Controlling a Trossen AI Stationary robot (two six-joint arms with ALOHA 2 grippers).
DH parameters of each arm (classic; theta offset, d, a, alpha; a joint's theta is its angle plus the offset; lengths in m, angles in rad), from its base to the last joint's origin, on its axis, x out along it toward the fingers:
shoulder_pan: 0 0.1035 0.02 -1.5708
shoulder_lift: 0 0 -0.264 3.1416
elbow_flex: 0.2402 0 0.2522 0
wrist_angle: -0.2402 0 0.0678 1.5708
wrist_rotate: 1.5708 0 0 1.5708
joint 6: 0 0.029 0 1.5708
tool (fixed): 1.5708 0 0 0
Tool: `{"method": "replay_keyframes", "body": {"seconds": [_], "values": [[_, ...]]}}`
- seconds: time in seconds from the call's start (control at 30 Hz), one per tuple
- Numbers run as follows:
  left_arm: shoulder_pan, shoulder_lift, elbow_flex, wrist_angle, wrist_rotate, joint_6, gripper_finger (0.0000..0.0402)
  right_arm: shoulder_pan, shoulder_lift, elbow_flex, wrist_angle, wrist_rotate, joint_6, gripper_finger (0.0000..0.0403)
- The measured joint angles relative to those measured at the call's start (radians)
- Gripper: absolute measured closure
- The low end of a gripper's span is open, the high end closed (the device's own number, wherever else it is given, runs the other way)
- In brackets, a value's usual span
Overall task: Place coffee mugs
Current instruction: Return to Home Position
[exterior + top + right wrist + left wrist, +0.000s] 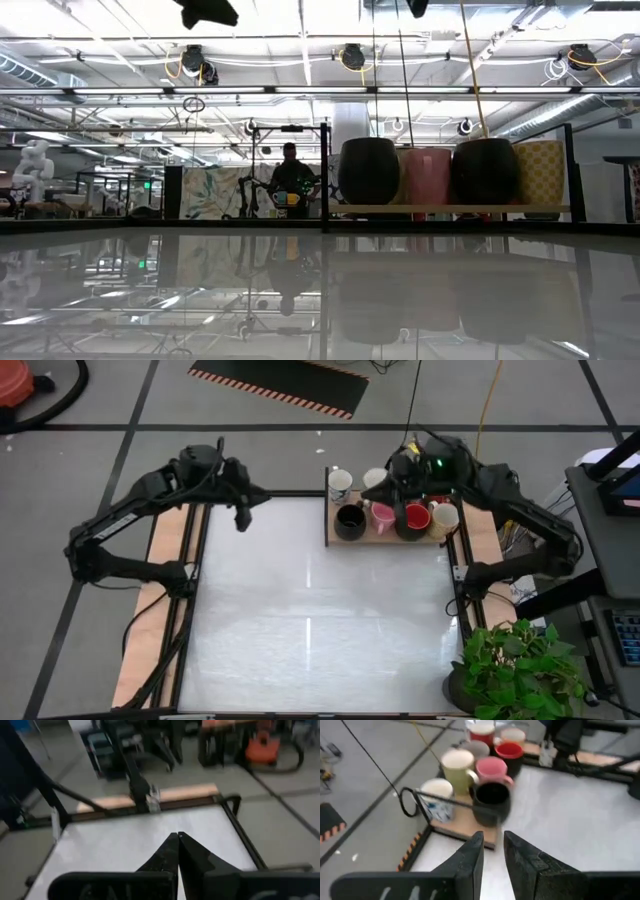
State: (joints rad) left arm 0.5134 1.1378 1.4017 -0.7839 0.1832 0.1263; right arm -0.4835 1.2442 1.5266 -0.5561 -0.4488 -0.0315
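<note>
- Closest in, a potted plant (520, 670) sits off the right front corner. I can't spot a single mug on the white surface (310, 620).
- The left pincer (493, 836) hangs over the far left part of the surface, fingers a little apart, holding nothing.
- The right pincer (178, 837) is up over the far right corner, well above the mugs. Its fingers are pressed together with nothing between them, and it points across the surface toward the left arm's side.
- The coffee mugs are all bunched on the wooden shelf (462, 827) at that far right corner. The black mug (491, 800) is on the front edge with the pink mug (492, 768) beside it, and the white mug with blue marks (437, 800) stands behind.
- What matters for the next move: the shelf runs lengthways along the far edge. The black mug is dead ahead of the left pincer but apart from it, and the right arm is way nearer. I reckon the right one is already well clear of the rims.
- Way back in the room, a person (290, 175) is standing.
</note>
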Motion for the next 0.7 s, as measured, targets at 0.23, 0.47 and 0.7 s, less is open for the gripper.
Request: {"method": "replay_keyframes", "body": {"seconds": [0.23, 0.47, 0.7], "values": [[-0.052, -0.066, 0.000, -0.052, 0.015, -0.031, 0.0323, 0.082, -0.163, -0.349, 0.479, 0.014, 0.053, 0.0403], [-0.071, -0.084, 0.000, -0.043, 0.012, 0.013, 0.0349, 0.132, -0.248, -0.613, 0.640, 0.059, -0.055, 0.0403], [-0.070, -0.079, -0.037, 0.037, 0.120, 0.124, 0.0398, 0.197, -0.307, -0.841, 0.900, 0.168, -0.114, 0.0403]]}}
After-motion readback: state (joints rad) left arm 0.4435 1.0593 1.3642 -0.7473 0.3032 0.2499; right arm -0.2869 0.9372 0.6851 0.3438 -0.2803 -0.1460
